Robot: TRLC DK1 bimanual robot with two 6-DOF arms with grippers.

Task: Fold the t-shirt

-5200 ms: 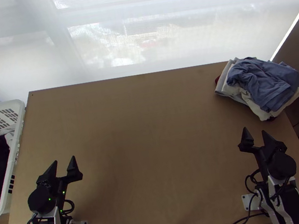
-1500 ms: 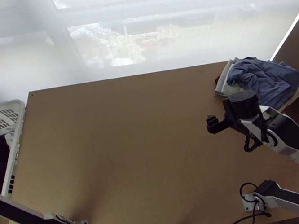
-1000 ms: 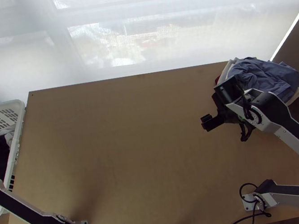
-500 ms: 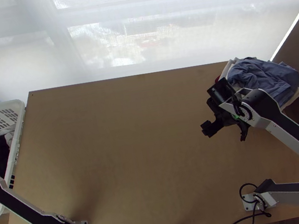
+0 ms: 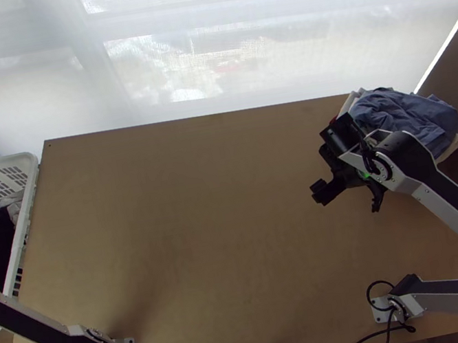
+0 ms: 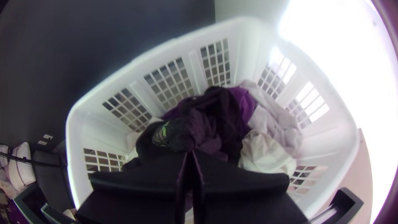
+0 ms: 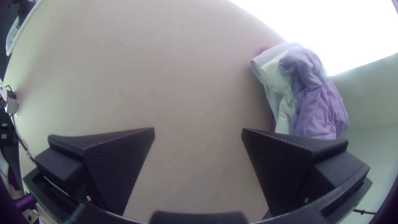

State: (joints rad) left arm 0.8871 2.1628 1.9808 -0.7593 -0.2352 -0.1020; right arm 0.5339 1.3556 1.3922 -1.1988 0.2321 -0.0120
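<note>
- Our right arm (image 5: 436, 201) bends inward above the worktop (image 5: 225, 235), right gripper (image 5: 350, 195) fingers apart.
- Our left arm (image 5: 34, 327) slants outward, left gripper (image 6: 191, 153) over the basket (image 6: 139, 97), fingers together.
- Dark clothes (image 6: 203, 120) lie bunched inside; we cannot tell the t-shirt, its direction or long axis.

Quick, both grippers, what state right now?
Left gripper: closed, over the clothes in the white laundry basket; can't tell whether it pinches any cloth.
Right gripper: open, holding nothing, above the table.

So the basket (image 6: 240, 37) sat along the table's (image 5: 221, 207) left edge with a bunch of clothes (image 6: 203, 128) in it, and a cloth pile (image 5: 405, 117) lay at the far right corner.
</note>
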